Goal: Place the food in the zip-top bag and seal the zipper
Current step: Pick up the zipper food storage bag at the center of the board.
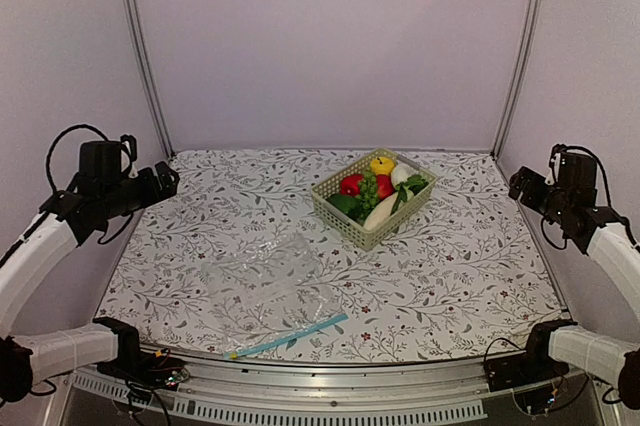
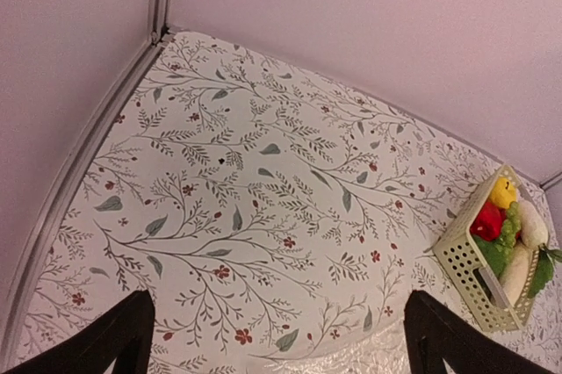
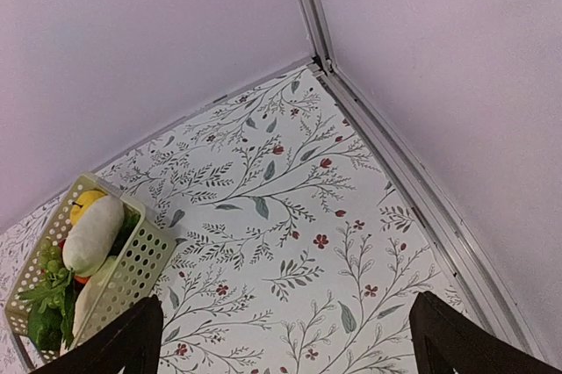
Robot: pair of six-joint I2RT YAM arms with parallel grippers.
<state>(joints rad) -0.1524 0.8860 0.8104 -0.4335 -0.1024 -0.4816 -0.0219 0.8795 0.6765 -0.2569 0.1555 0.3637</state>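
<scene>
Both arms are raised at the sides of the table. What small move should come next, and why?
Probably lower the left hand toward the see-through plastic bag, near its light-blue zipper strip. The bag lies flat on that arm's side, all the toy food sits in the pale green lattice basket, and that hand is open and empty.
</scene>
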